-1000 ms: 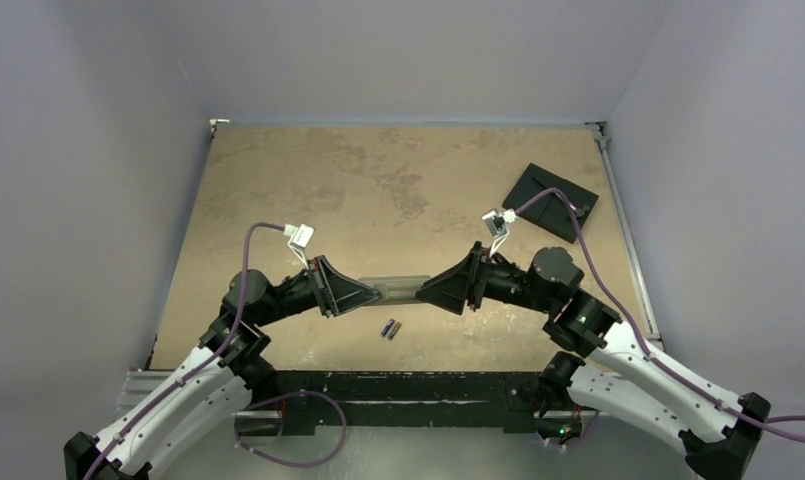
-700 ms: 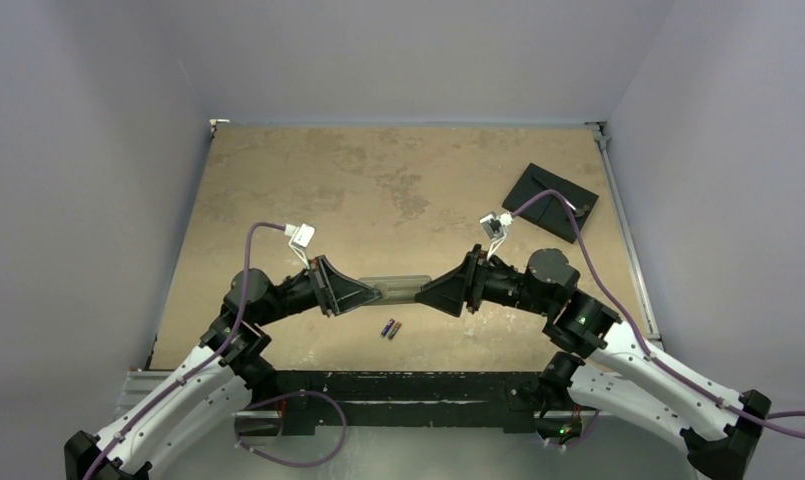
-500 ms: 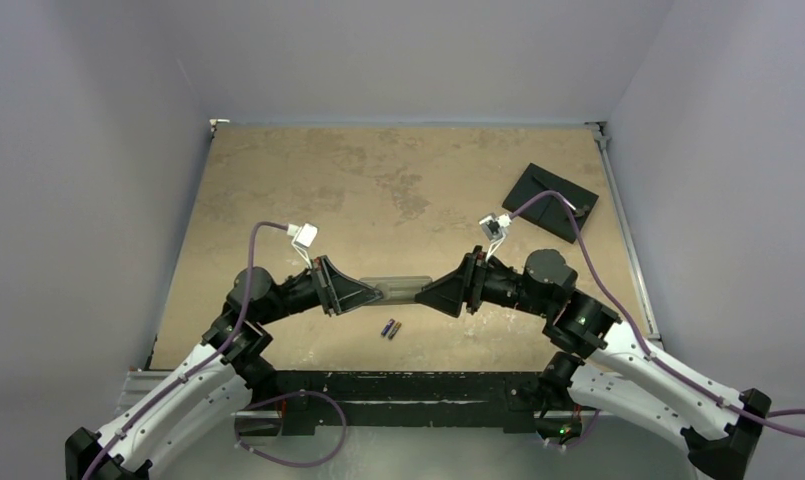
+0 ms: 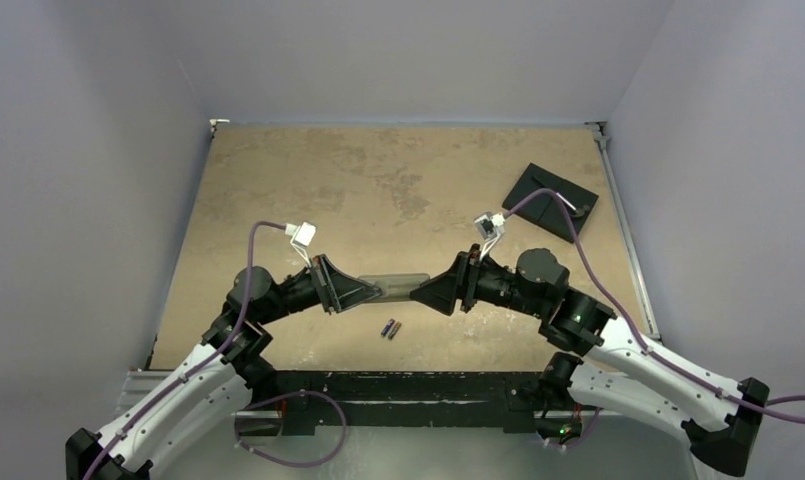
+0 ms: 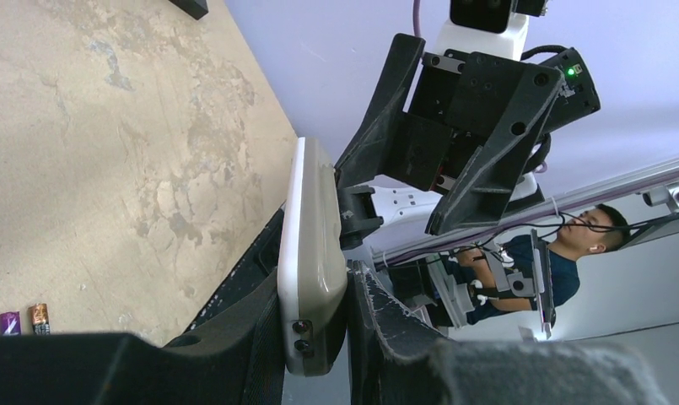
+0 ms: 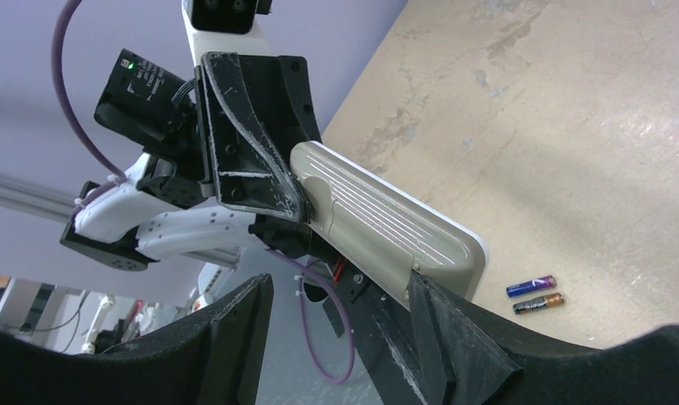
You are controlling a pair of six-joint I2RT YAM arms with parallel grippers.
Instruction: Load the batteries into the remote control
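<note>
The remote control (image 4: 398, 287) hangs level above the table between both arms, grey ribbed back up. My left gripper (image 4: 371, 291) is shut on its left end; in the left wrist view the remote control (image 5: 310, 245) stands edge-on, pinched between both fingers of the gripper (image 5: 313, 287). My right gripper (image 4: 425, 292) is open at the other end. In the right wrist view one finger (image 6: 441, 325) touches the remote control (image 6: 386, 226) near its cover edge, and the other finger (image 6: 234, 329) stands well apart. The two batteries (image 4: 390, 329) lie side by side on the table below, also seen as batteries (image 6: 534, 295).
A black square plate (image 4: 551, 200) lies at the table's far right, near the right rail (image 4: 630, 250). Purple cables loop over both wrists. The table's near edge runs just in front of the batteries.
My right arm has crept a little left toward the remote, bringing its open jaws closer over that end. The left gripper and the batteries have stayed put.
</note>
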